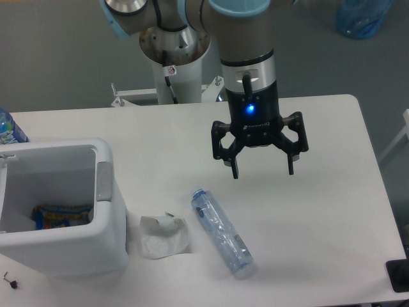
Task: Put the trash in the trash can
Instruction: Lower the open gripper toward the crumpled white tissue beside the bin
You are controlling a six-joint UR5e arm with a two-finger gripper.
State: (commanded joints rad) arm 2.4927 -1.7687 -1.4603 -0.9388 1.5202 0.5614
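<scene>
**Gripper poised above the trash, nothing picked yet**

The crushed plastic bottle (222, 233) lies slantwise on the table (332, 211), with the crumpled paper (163, 236) just beside it, near the wall of the trash can (105, 211). A colourful wrapper (61, 215) already sits inside. The gripper (261, 171) hangs above, fingers spread, empty. The approach appears in hand; next it must descend and straddle the bottle across its narrow width.
</scene>
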